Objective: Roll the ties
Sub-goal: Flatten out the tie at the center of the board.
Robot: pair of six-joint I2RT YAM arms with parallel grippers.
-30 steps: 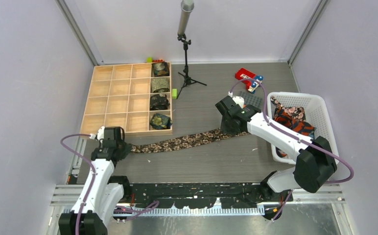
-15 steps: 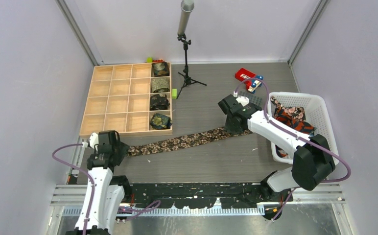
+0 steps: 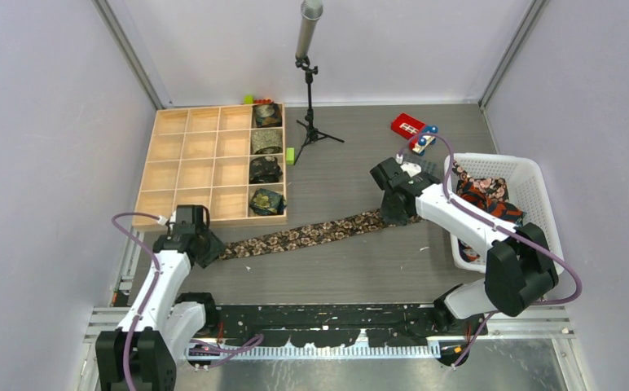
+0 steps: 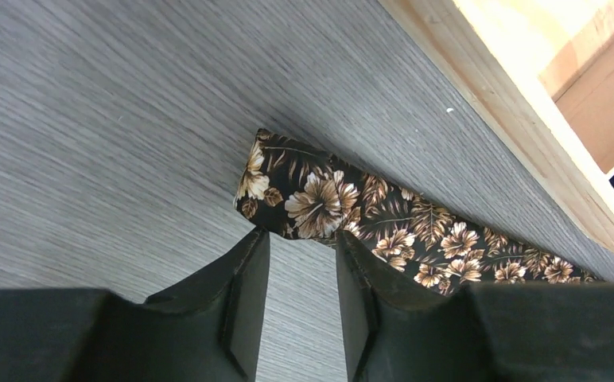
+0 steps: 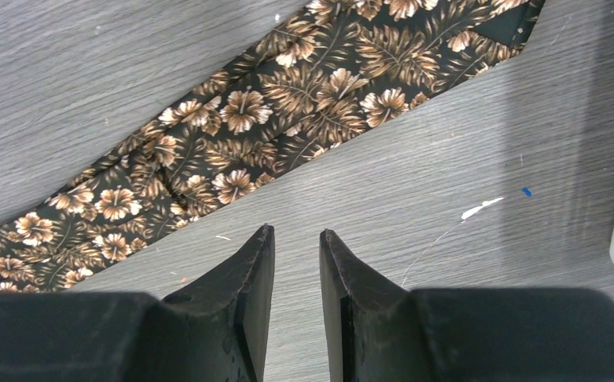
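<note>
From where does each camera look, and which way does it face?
Top external: above and behind the arms, facing down at the table; shows left arm, right arm.
Left wrist: looks down past its own jaws at the tie's narrow end.
Right wrist: looks down past its own jaws at the tie's wide end.
Shared: all three show this floral tie.

1. Left arm is folded close to its base; left gripper points down, jaws slightly apart, empty.
2. Right arm bends at the elbow, forearm reaching partway left; right gripper likewise parted, empty.
</note>
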